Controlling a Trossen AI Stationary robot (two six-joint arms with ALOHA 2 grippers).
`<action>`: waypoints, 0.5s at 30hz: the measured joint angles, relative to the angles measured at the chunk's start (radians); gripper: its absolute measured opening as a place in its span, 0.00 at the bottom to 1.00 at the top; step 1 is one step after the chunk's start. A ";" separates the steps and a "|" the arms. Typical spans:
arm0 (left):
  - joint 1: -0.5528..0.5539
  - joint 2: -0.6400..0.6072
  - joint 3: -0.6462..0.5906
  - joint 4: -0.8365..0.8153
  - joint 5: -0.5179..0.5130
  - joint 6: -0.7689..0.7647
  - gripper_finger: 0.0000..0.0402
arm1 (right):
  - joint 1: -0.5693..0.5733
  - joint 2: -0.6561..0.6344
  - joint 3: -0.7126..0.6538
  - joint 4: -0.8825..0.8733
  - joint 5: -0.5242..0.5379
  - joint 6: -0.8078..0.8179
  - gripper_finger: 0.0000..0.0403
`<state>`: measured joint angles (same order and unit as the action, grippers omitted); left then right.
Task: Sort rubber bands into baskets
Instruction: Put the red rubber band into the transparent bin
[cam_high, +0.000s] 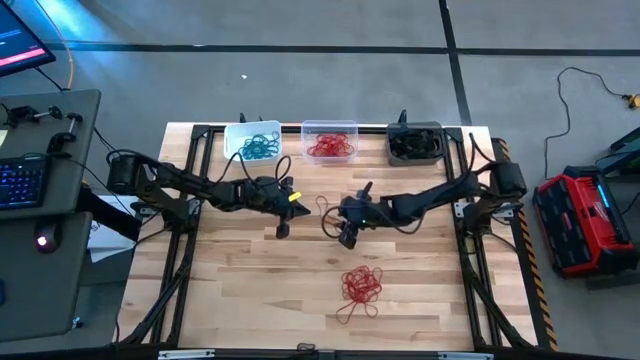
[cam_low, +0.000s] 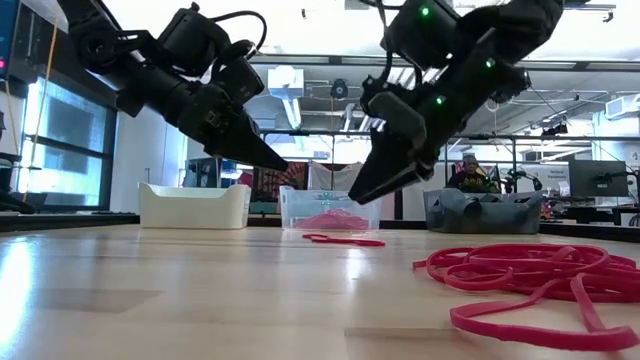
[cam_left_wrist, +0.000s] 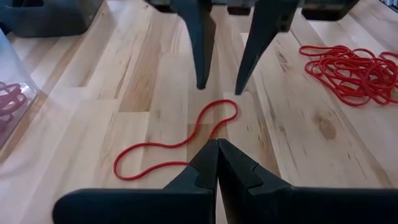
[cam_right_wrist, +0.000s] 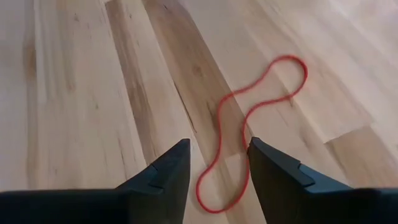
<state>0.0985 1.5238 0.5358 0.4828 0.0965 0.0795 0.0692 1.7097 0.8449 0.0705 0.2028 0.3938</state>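
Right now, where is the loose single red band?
The single red band lies flat mid-table between both grippers, under the open right gripper, short of the clear basket.

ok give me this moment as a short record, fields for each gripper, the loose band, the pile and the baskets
left gripper: shut, empty, above the table beside the loose band
right gripper: open, fingers either side of the loose band
loose red band: flat on the table, ungripped
red pile: table front, unsorted
white basket: teal bands
clear basket: red bands
dark grey basket: dark bands
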 joint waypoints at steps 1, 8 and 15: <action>-0.003 0.000 0.000 0.000 -0.003 0.001 0.00 | 0.000 0.007 -0.006 0.007 0.000 0.006 0.39; -0.029 0.000 0.000 0.000 -0.013 0.002 0.00 | 0.007 0.096 -0.009 0.039 0.061 0.041 0.53; -0.040 0.000 0.000 0.001 -0.032 0.002 0.00 | 0.026 0.134 -0.009 0.062 0.145 -0.001 0.55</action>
<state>0.0582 1.5238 0.5358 0.4834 0.0647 0.0814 0.0950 1.8437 0.8360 0.1325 0.3481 0.3928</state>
